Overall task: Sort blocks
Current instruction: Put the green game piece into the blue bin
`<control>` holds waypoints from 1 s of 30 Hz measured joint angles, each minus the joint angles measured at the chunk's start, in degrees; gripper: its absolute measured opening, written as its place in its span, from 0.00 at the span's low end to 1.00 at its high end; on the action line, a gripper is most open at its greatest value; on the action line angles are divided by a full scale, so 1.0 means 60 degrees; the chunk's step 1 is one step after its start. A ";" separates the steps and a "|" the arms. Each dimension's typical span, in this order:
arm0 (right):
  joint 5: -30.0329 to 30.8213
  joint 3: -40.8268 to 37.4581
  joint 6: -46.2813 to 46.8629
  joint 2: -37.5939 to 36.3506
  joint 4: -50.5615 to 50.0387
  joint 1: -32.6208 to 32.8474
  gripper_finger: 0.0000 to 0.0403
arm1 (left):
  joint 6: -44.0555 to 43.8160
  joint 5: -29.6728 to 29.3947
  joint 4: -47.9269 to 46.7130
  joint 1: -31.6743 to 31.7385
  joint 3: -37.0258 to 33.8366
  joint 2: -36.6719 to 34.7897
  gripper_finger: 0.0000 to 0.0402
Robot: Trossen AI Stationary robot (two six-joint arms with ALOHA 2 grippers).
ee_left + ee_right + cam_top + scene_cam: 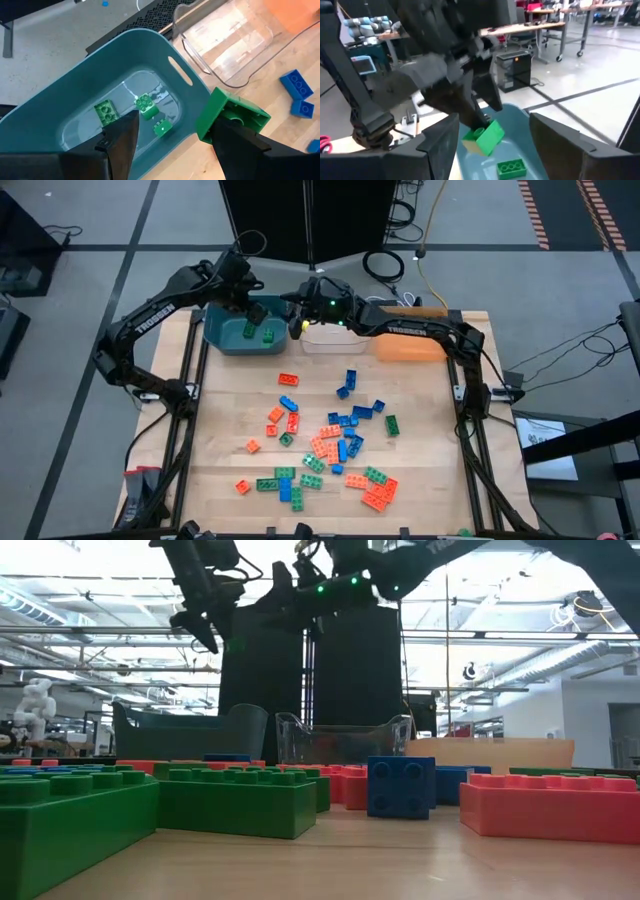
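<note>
Left gripper [172,142] over teal bin [65,100], jaws spread, green block [232,117] half-hidden against one finger.

I am working in a robotics lab or industrial workshop: an open hall with exposed ceiling trusses [90,610], a grey concrete floor [90,220] strewn with cables [385,262], wheeled workbenches [560,30] and another pale robot arm [35,705] beyond my wooden worktop [420,480].

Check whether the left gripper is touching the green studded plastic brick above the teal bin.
Touching. In the left wrist view the green brick sits against one finger of the left gripper, stuck there over the teal bin.
</note>
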 joint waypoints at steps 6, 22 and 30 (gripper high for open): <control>-0.0027 -0.0004 0.0411 0.0310 0.0109 -0.0002 0.60 | -0.0018 0.0232 0.0155 -0.0011 0.0000 0.0001 0.60; 0.0024 -0.0004 0.0285 0.0530 0.0728 0.0005 0.60 | -0.0255 0.0240 0.0337 -0.0018 0.0000 0.0002 0.60; 0.0021 0.0000 0.1082 0.1319 0.1010 -0.0024 0.60 | -0.0256 0.0391 0.0315 -0.0138 0.0000 0.0016 0.60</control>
